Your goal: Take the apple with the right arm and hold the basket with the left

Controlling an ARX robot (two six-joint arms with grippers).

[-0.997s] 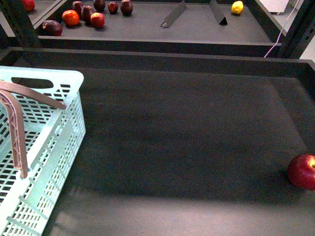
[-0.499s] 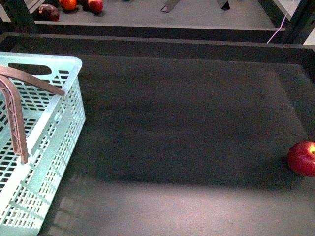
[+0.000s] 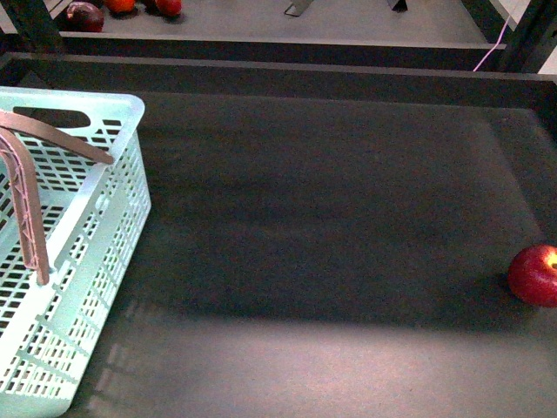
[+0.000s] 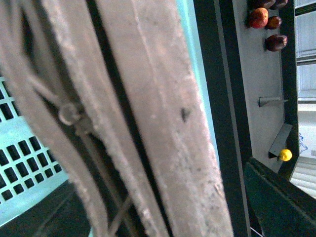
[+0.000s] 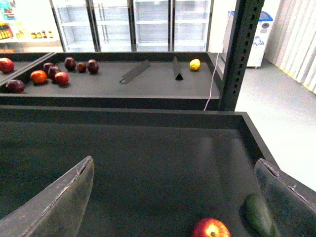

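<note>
The pale mint basket stands at the left of the dark tray, two brown ribbed handles arching over it. Close up in the left wrist view, those handles fill the frame over the slotted wall. My left gripper is open around them, with one dark finger showing beside them. The red apple lies at the tray's far right edge. From the right wrist, the apple sits low between the wide-open fingers of my right gripper, untouched. Neither arm shows in the front view.
A dark green vegetable lies just beside the apple, near the tray's raised wall. On the shelf behind are several dark red fruits, a yellow lemon and two metal dividers. A dark upright post stands at the right.
The front view has tipped downward, so the back shelf with its fruits has slid almost out of the top. Basket and apple keep their places on the tray.
</note>
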